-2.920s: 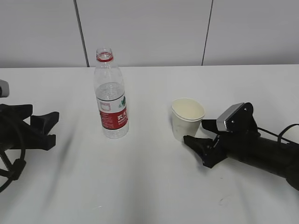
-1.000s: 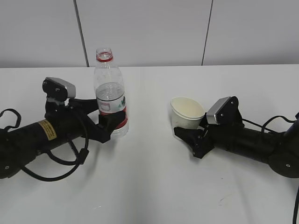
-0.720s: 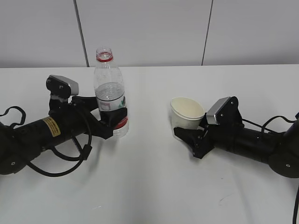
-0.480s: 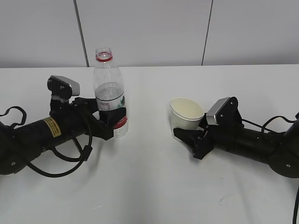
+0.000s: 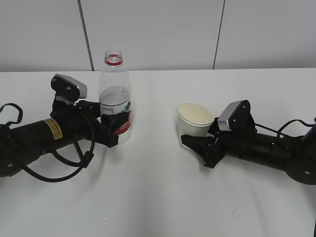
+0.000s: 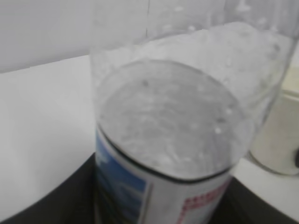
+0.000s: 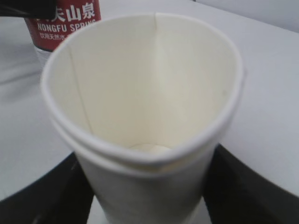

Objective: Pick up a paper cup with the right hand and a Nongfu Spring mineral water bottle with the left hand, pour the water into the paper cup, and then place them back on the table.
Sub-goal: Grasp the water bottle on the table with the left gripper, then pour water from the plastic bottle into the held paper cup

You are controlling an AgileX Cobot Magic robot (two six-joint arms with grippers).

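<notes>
The Nongfu Spring bottle (image 5: 114, 98), clear with a red neck ring and no cap, stands upright at the left. My left gripper (image 5: 116, 130) is shut on its labelled lower part. In the left wrist view the bottle (image 6: 168, 130) fills the frame between the dark fingers (image 6: 70, 200) of my left gripper (image 6: 163, 205). The cream paper cup (image 5: 194, 123) is right of centre, empty, with its rim squeezed oval. My right gripper (image 5: 197, 143) is shut on its lower half. In the right wrist view the cup (image 7: 145, 107) sits between the fingers (image 7: 42, 196) of my right gripper (image 7: 147, 196).
The white table (image 5: 158, 197) spreads around both arms, with a small dark scuff (image 5: 236, 212) at the front right. A grey panelled wall (image 5: 158, 29) runs behind the table's far edge. The bottle's red label (image 7: 63, 18) shows behind the cup in the right wrist view.
The left arm came in and its gripper closed round the bottle, which has barely moved. The right gripper closed on the cup and moved it a little left.
</notes>
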